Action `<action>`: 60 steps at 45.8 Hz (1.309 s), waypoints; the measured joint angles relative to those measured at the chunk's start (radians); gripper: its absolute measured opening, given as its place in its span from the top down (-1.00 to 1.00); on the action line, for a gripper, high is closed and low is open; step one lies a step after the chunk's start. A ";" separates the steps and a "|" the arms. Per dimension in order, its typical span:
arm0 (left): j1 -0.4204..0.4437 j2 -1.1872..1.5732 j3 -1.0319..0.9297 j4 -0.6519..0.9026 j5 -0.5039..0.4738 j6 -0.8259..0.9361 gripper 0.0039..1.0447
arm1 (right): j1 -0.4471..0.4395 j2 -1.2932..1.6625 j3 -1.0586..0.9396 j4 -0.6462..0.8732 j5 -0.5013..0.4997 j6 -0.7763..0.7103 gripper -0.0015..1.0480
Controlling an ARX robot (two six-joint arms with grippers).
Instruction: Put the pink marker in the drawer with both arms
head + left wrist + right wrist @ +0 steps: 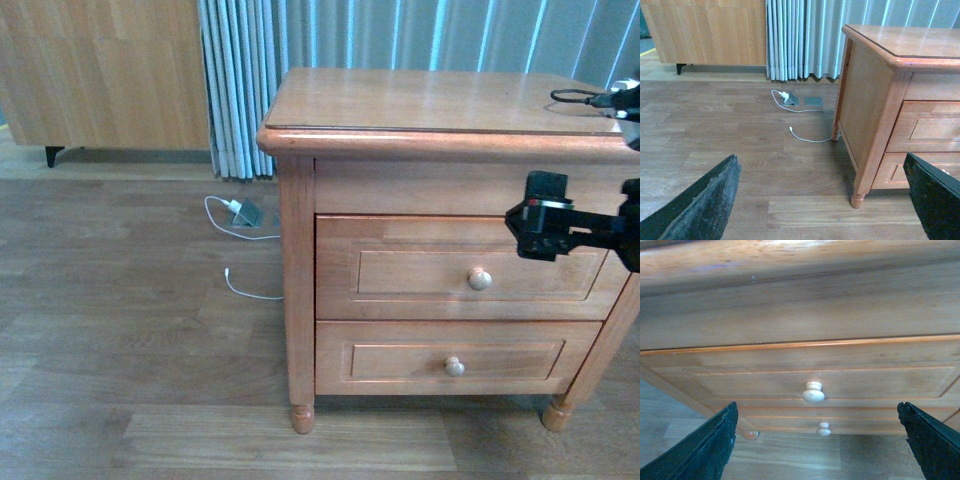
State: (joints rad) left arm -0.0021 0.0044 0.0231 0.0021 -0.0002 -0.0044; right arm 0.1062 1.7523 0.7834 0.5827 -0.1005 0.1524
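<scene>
Before the cabinet (440, 100), the right arm reaches in from the right edge of the front view, held level, its end effector (542, 228) at the height of the upper drawer (400, 268), in front of the drawer's right part and to the right of the knob (480, 279). Drawer shut, front flush with the frame. Lower drawer (400, 360) shut too.

Right wrist view: right end effector's fingers (707, 450) spread wide, nothing between them, pointing at the drawer front with the knob (813, 392) roughly centred in the gap but apart from both fingers.

Left wrist view: left end effector (825, 200) also wide apart, empty, off the cabinet's left front corner above the wood floor (715, 130), looking past the cabinet's side panel. Left arm not in the front view.

Pink marker: not visible in any view. A black cable (580, 97) lies at the right edge of the cabinet top. White cable (240, 215) and plug lie on the floor near the curtain (400, 30).
</scene>
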 joint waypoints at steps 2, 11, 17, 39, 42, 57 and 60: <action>0.000 0.000 0.000 0.000 0.000 0.000 -0.89 | -0.003 -0.040 -0.025 -0.013 -0.008 0.005 -0.84; 0.000 0.000 0.000 0.000 0.000 0.000 -0.89 | -0.035 -0.326 -0.170 -0.106 -0.066 0.046 -0.84; 0.000 0.000 0.000 0.000 0.000 0.000 -0.89 | -0.078 -0.558 -0.274 -0.203 -0.118 0.074 -0.84; 0.000 0.000 0.000 0.000 0.000 0.000 -0.89 | -0.248 -1.185 -0.431 -0.553 -0.243 0.122 -0.84; 0.000 0.000 0.000 0.000 0.000 0.000 -0.89 | -0.248 -1.179 -0.431 -0.554 -0.243 0.123 -0.84; 0.000 0.000 0.000 0.000 0.000 0.000 -0.89 | -0.111 -1.292 -0.606 -0.303 0.099 -0.121 0.06; 0.000 0.000 0.000 0.000 0.000 0.000 -0.89 | -0.110 -1.316 -0.636 -0.303 0.099 -0.133 0.33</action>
State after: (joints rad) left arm -0.0021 0.0044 0.0231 0.0021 0.0002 -0.0044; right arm -0.0040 0.4358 0.1478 0.2794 -0.0013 0.0193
